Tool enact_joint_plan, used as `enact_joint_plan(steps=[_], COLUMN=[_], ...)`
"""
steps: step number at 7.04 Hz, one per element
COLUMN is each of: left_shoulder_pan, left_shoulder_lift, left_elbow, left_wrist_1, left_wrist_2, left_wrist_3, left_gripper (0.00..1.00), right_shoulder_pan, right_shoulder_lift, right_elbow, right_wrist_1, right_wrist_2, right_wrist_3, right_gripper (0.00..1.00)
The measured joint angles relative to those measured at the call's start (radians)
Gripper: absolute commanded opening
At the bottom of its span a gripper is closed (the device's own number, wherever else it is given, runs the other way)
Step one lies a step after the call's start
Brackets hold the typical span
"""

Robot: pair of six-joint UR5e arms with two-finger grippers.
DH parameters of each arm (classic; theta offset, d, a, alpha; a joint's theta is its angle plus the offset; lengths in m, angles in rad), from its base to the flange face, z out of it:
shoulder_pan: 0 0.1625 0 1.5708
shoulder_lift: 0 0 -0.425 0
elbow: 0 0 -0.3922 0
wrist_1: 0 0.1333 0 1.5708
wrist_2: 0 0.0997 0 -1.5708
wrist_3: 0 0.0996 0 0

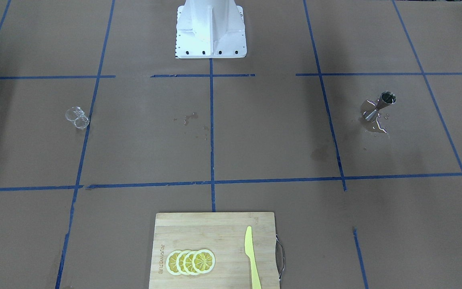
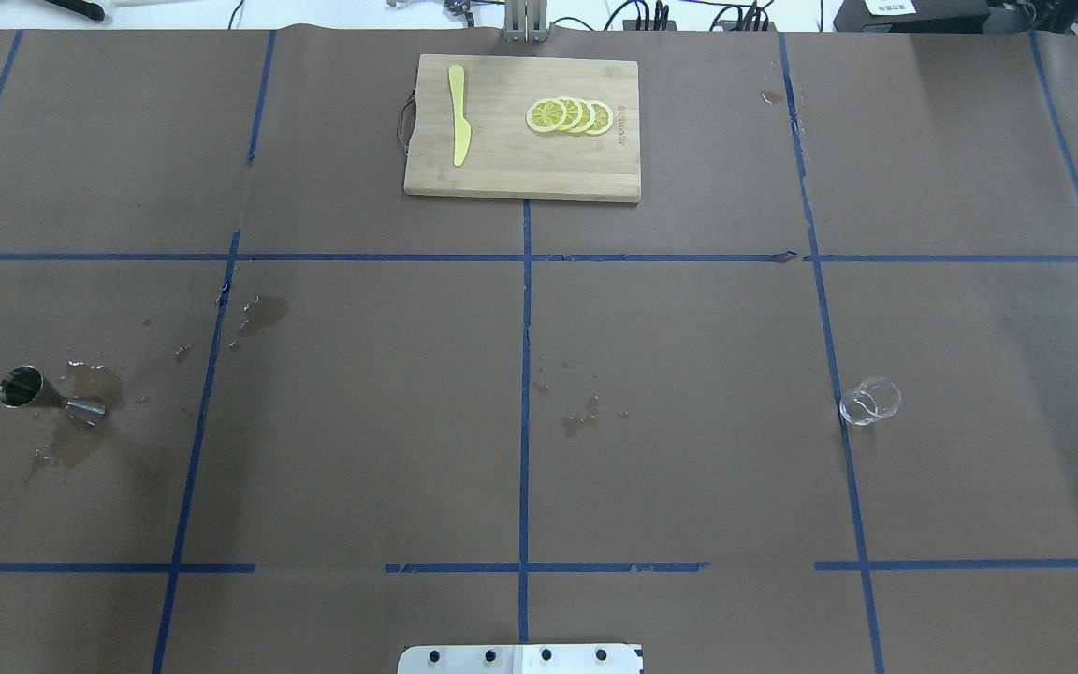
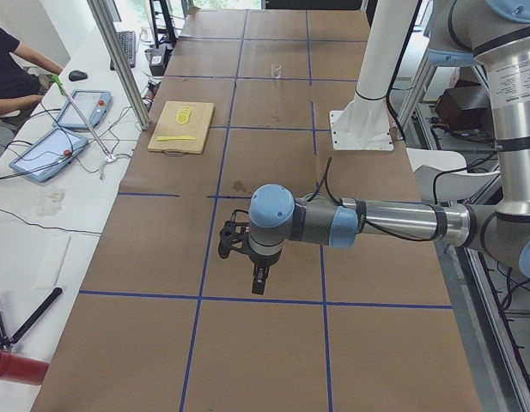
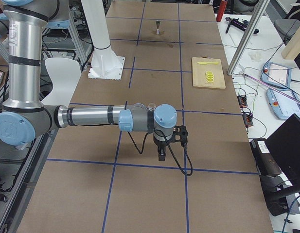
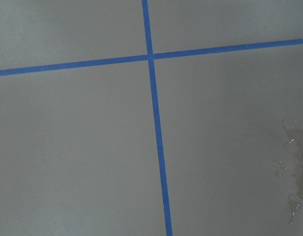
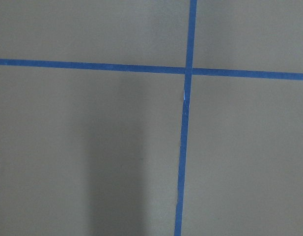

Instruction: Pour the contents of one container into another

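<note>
Hovering over the table (image 2: 361, 421), my right gripper (image 4: 161, 154) is sitting nearer the glass cup (image 2: 870, 401) on my right side, the steel jigger (image 2: 48, 398) is standing upright in a puddle (image 2: 76, 440) far across near my left gripper (image 3: 258, 279), and I cannot tell whether either's fingers are spread.

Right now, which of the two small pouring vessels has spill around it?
The steel jigger, on the robot's left side: a wet puddle surrounds its base. The glass measuring cup, on the right, stands on paper that looks dry.
</note>
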Motion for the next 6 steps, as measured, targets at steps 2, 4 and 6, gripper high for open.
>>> enact_joint_plan(steps=[2,4,6], left_shoulder_pan=[0.003,0.006,0.031], left_shoulder_lift=[0.002,0.002,0.005], left_elbow=[0.001,-0.019,-0.036], left_wrist_1=[0.049,0.127,0.145], left_wrist_2=[-0.001,0.001,0.003], left_wrist_3=[0.0,0.001,0.034], left_gripper=[1.0,1.0,1.0], right_shoulder_pan=[0.0,0.0,-0.001], right_shoulder_lift=[0.0,0.001,0.0], right_elbow=[0.002,0.003,0.006], right_wrist_1=[-0.001,0.0,-0.001], right_wrist_2=[-0.002,-0.004,-0.004], right_wrist_3=[0.001,0.001,0.001], right_gripper=[1.0,1.0,1.0])
